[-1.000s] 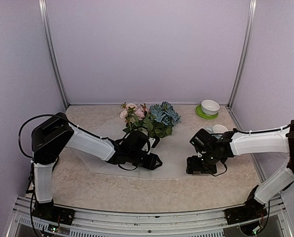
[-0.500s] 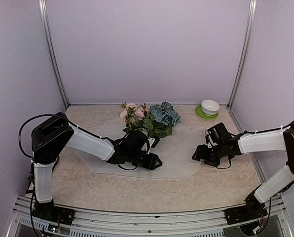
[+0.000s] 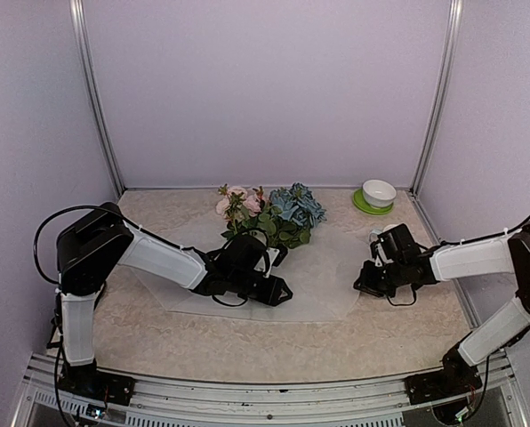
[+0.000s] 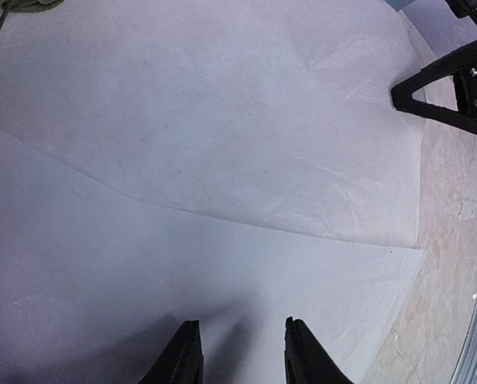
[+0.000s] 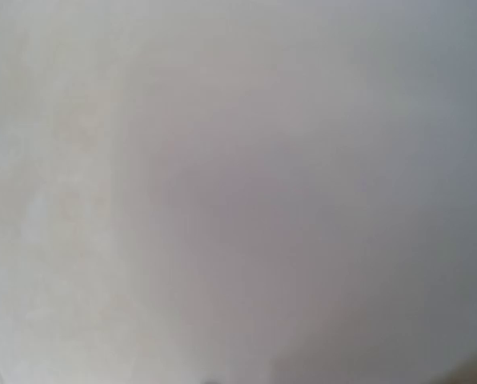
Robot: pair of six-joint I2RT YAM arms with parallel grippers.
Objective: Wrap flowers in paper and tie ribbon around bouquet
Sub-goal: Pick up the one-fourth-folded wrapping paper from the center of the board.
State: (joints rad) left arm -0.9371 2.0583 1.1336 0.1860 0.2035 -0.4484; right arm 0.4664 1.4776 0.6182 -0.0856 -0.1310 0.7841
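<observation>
Early wrapping step: flowers (image 3: 269,213) unwrapped at the paper's (image 3: 318,258) far edge. Holds left gripper (image 4: 240,340) over the paper's middle, fingers (image 4: 186,356) slightly spread, empty. Rests right gripper (image 3: 365,285) at the paper's right edge, grip impossible to tell. Next needs pinching that edge, folding over the flowers.
</observation>
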